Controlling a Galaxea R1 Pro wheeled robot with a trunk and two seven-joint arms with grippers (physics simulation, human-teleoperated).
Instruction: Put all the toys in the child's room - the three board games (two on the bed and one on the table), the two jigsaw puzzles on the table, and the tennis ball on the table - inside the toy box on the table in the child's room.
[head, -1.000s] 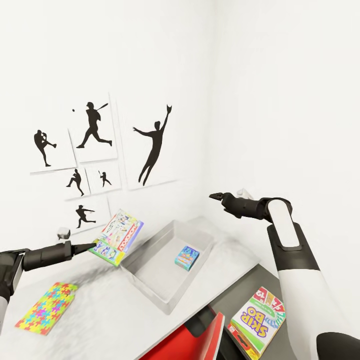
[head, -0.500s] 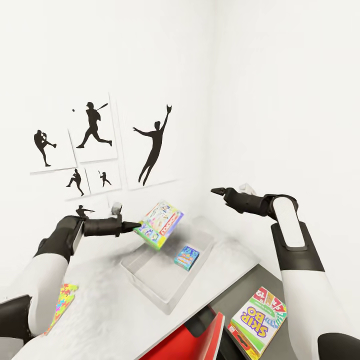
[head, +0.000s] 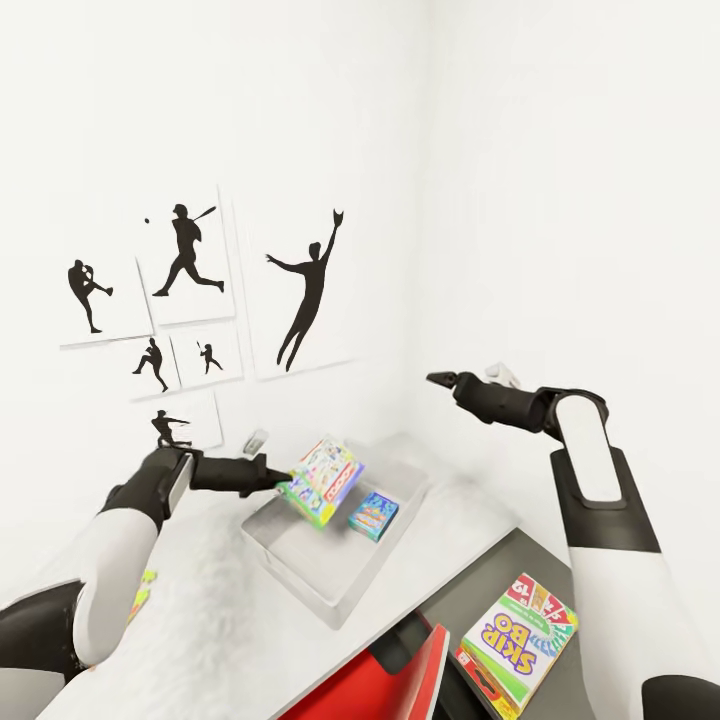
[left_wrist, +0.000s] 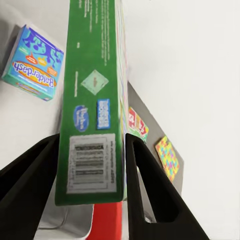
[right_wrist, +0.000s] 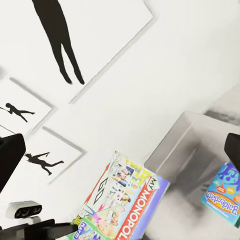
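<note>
**Monopoly box over the far-left rim of the toy box, long axis still tilted**

Your Monopoly board game (head: 322, 480) hangs in the air just over the left, wall-side part of the toy box (head: 300, 560), tipped on edge with its printed face turned up and toward you. Its long axis runs out from the left pincer (head: 283, 478) toward the middle of the bin. The left wrist view shows that pincer's two black fingers (left_wrist: 30, 190) clamped on either side of the green box edge (left_wrist: 92, 100), so the grip is firm on the narrow end.

Below and slightly beyond the held box, the small blue Balderdash box (head: 374, 515) already lies on the bin floor. I judge you need the Monopoly box further over the open floor before releasing, or it may catch the rim.

Your right pincer (head: 438, 379) hovers high above the bin's far end, well apart from it; whether it is open I cannot tell. The SKIP-BO box (head: 516, 641) waits on the dark lower wing of the worktop (head: 250, 640), nearer your right arm.
</note>
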